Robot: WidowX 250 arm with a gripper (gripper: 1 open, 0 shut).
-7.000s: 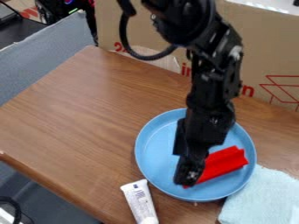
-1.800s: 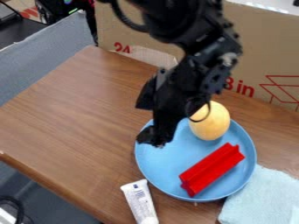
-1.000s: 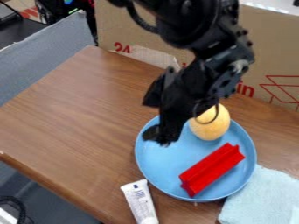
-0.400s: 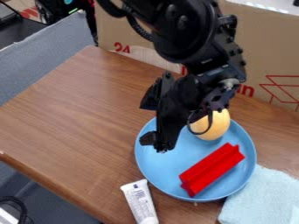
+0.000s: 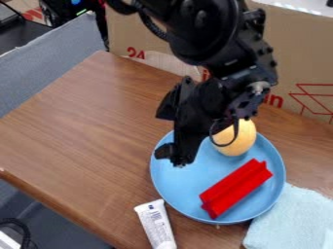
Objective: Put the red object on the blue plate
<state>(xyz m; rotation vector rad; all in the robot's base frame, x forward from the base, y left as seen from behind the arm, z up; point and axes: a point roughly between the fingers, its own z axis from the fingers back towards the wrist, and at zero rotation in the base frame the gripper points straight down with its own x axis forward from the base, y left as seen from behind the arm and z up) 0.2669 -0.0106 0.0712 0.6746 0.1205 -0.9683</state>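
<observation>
Fingers apart, nothing between them; the gripper (image 5: 186, 154) hangs low over the rim of the blue plate (image 5: 177, 178) on the side away from the cloth, tips angled downward. Whether the tips touch the plate surface cannot be told from this view.

The red object (image 5: 239, 187) lies flat inside the plate, below and to the right of the fingers, clear of them. It sits diagonally across the plate floor, one end toward the lower rim, the other toward the plate's right side. My reading: the placing is done, since the bar rests wholly on the plate and the open fingers have no hold on it.

A yellow-orange fruit (image 5: 236, 136) sits just beside the fingers, to their right, at the back of the plate, partly hidden by the arm's dark body.

Materials: the bar is bright, smooth plastic, long and narrow with squared edges and a ridged upper face. The plate is round, pale blue, glossy, with a raised rim likely to keep the bar from sliding off. The fruit is round and matte.

Below the fingers, off the plate, a white tube (image 5: 155, 225) lies on the wooden table (image 5: 78, 107). A pale teal cloth (image 5: 294, 227), soft and folded, touches the plate's lower right edge.
</observation>
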